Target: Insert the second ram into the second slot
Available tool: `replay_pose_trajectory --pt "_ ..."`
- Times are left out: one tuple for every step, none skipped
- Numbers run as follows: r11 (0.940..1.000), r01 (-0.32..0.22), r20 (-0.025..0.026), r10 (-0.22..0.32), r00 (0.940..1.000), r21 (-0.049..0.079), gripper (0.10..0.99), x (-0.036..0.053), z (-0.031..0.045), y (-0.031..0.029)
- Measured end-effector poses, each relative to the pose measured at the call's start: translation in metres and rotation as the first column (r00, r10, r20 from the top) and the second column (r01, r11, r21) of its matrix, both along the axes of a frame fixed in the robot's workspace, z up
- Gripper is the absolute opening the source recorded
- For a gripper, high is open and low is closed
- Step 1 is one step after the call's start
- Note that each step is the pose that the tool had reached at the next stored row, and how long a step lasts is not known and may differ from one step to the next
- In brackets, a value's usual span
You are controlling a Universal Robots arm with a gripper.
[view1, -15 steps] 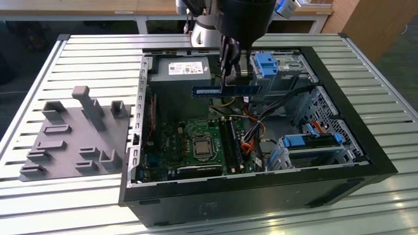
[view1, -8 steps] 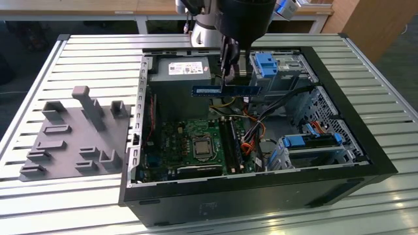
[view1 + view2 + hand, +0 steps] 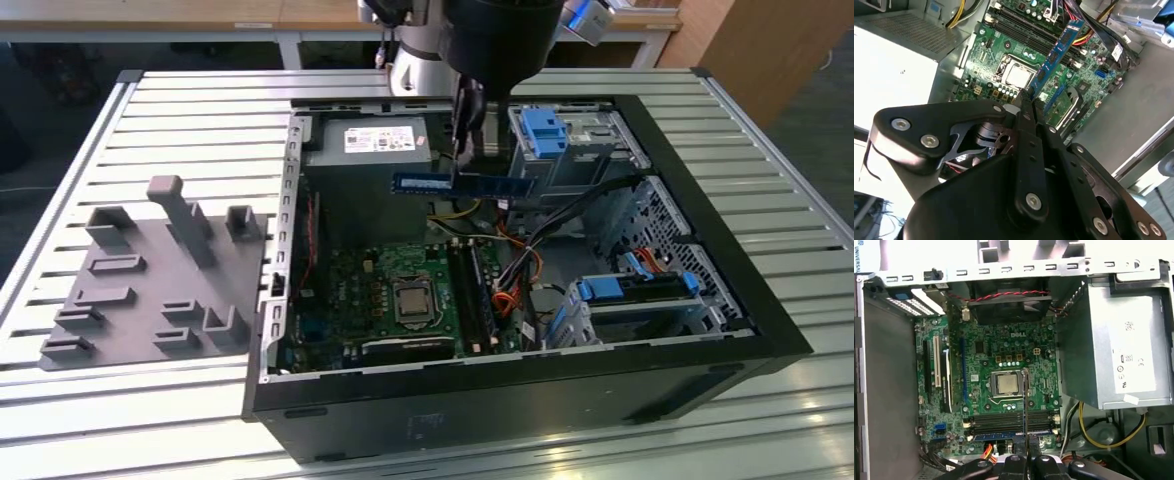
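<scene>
Bare metal, matt black and glossy green board.

The table [image 3: 187, 110] is ribbed aluminium with a dull sheen, and the fixture block [image 3: 147, 280] on it looks like matt grey plastic. The computer case [image 3: 534, 390] is matt black outside; its inner frame is plain grey sheet metal, like the power supply [image 3: 1114, 340]. The motherboard [image 3: 1004, 350] is glossy green circuit board, its processor socket [image 3: 1006, 384] bright metal. The second ram [image 3: 1054, 55] is smooth blue board with dark matt chips. The gripper [image 3: 1027, 100] is satin black with shiny screw heads. The drive-bay clips [image 3: 545, 130] are bright blue plastic.
</scene>
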State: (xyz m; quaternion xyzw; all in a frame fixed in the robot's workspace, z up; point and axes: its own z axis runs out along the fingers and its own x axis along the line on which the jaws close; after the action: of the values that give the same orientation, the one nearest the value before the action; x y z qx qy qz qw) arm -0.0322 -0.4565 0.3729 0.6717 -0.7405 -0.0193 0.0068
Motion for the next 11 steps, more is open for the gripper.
replay_pose_trajectory --pt "0.9999 0.011 0.0 -0.011 0.9999 0.0 0.137 0.0 0.0 0.0" --pt "0.9997 0.023 0.0 -0.023 0.9997 0.0 0.137 0.0 0.0 0.0" --pt "0.9994 0.036 0.0 -0.036 0.9994 0.0 0.137 0.0 0.0 0.0" --pt "0.9988 0.049 0.0 -0.049 0.9988 0.0 0.137 0.0 0.0 0.0" --pt "0.9982 0.06 0.0 -0.06 0.9982 0.0 0.137 0.0 0.0 0.0" --pt "0.9975 0.07 0.0 -0.07 0.9975 0.0 0.137 0.0 0.0 0.0" --pt "0.9968 0.08 0.0 -0.08 0.9968 0.0 0.137 0.0 0.0 0.0" --pt "0.9961 0.088 0.0 -0.088 0.9961 0.0 0.137 0.0 0.0 0.0" --pt "0.9954 0.096 0.0 -0.096 0.9954 0.0 0.137 0.0 0.0 0.0" --pt "0.9946 0.104 0.0 -0.104 0.9946 0.0 0.137 0.0 0.0 0.0" --pt "0.9937 0.112 0.0 -0.112 0.9937 0.0 0.137 0.0 -0.0001 0.0"
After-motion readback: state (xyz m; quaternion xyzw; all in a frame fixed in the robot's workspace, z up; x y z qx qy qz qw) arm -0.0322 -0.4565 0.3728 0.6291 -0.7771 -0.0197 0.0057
